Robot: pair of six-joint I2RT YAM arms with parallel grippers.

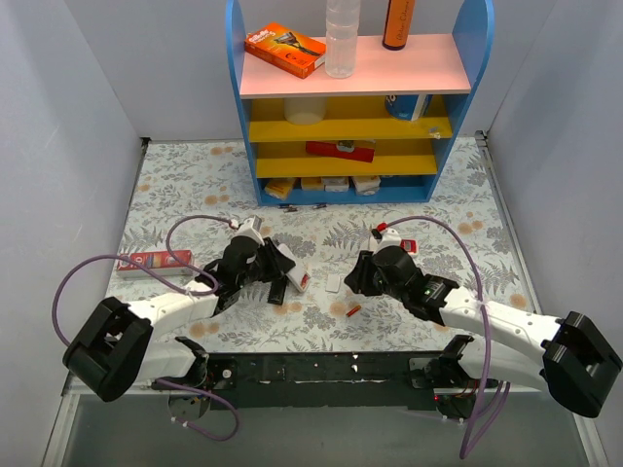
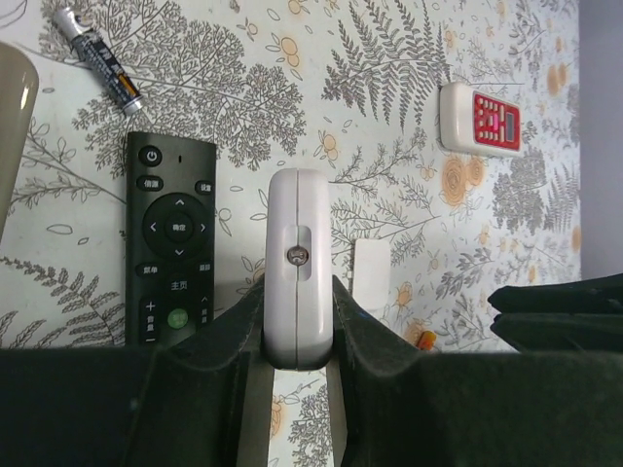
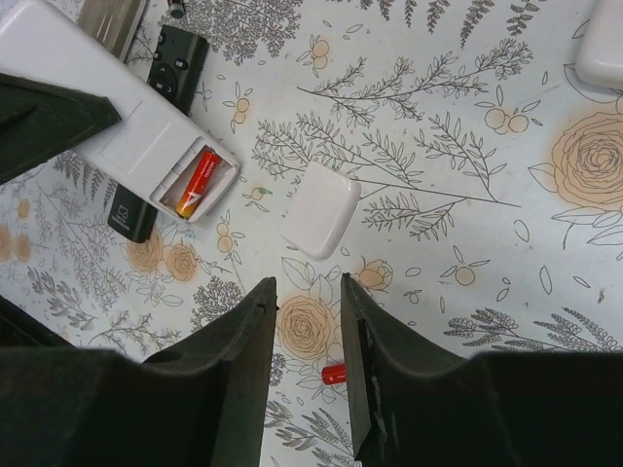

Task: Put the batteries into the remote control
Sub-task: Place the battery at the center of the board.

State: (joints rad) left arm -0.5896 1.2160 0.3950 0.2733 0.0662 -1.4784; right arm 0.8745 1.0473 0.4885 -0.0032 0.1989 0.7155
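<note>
Remote control (image 3: 107, 107), plain white with rounded ends, is held up left of centre above the worktop (image 1: 175, 185), gripped from both sides by the left pincer (image 2: 297, 316). In the top view its long axis runs slantwise, from far-left to near-right. The open battery bay is at the end nearer the right arm. One red-orange battery (image 3: 200, 182) lies lengthwise in that bay. A white cover (image 3: 321, 209) lies flat just beside it. The right pincer (image 3: 307, 287) stands apart, holding nothing, over a loose battery (image 3: 334, 373).
</note>
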